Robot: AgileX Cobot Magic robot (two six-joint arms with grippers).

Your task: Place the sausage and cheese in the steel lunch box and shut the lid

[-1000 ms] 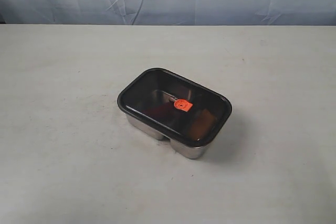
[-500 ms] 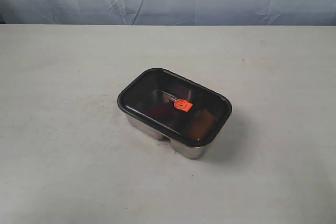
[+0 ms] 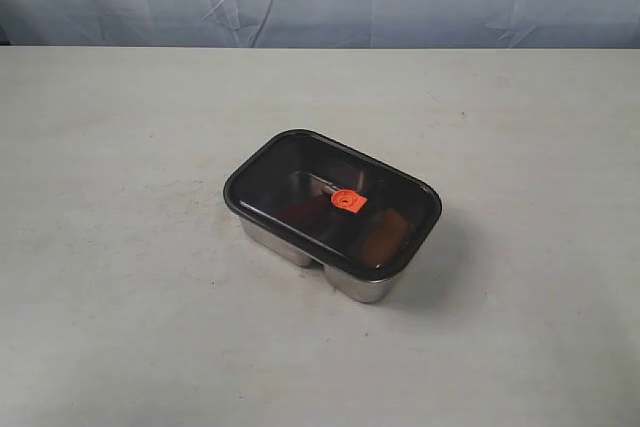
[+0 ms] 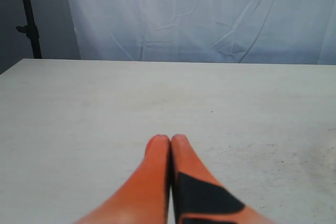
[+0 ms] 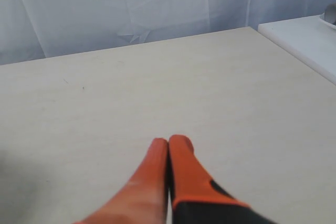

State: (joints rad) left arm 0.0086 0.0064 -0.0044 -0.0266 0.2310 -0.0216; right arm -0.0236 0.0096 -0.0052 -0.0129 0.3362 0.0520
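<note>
The steel lunch box [image 3: 282, 244] stands about the middle of the desk [image 3: 120, 147], well away from every edge that shows, turned at a slant to the desk's far edge. The lid [image 3: 290, 175] sits on top of it, dark and smoky, flush all round as far as I can see, with its small orange valve tab [image 3: 347, 201] at the centre. Only the exterior view shows any of this.

Through the tinted plastic I can make out a dim reddish patch, the sausage [image 3: 296, 212], in the compartment nearer the desk's left edge. A duller amber-brown patch, the cheese [image 3: 381, 236], lies in the compartment nearer the right edge. Both are too murky under the lid to tell their shape or how they lie.

Neither arm shows in the exterior view; the grippers appear only in their own wrist cameras. The left gripper [image 4: 171, 139] has its two orange fingers pressed tip to tip with nothing between them, above pale desk top. Behind it hangs the creased backdrop cloth [image 4: 210, 19], with a thin black stand [image 4: 29, 19] beside the cloth, which no other view shows. The right gripper [image 5: 168, 141] is likewise closed on nothing, fingers touching. Past the desk's edge the right wrist camera alone catches a white ledge [image 5: 304, 40]; something shiny sits at its far end, too cut off to name.
</note>
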